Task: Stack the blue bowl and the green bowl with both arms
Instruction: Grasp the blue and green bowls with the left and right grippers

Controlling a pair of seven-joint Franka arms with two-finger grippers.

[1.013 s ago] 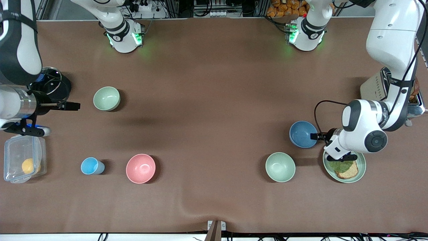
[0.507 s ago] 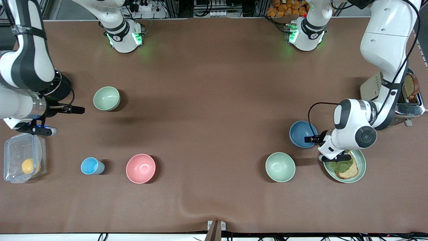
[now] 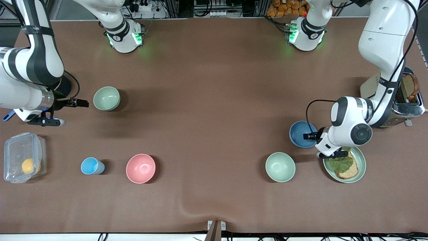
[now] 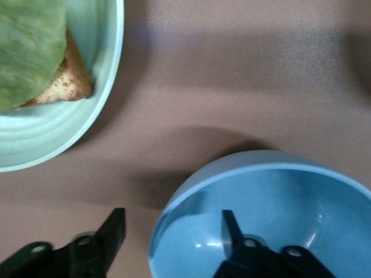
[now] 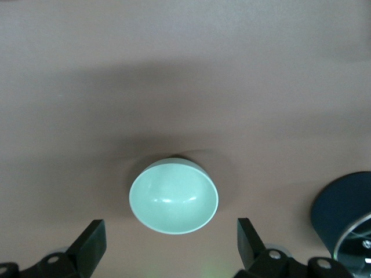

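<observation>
Bowls: two green (image 3: 106, 98), one blue (image 3: 301, 134), rim seemingly unclamped between left tool (image 3: 309, 136) fingers.

blue bowl (image 3: 302, 134) beside plate (image 3: 361, 169), green bowl (image 3: 280, 166) nearer the camera

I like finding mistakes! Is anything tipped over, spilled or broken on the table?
Nothing stands out. The round blue plastic bowl, both pale green bowls, the pink bowl and the small light-blue cup all sit upright, nothing spilled.
</observation>
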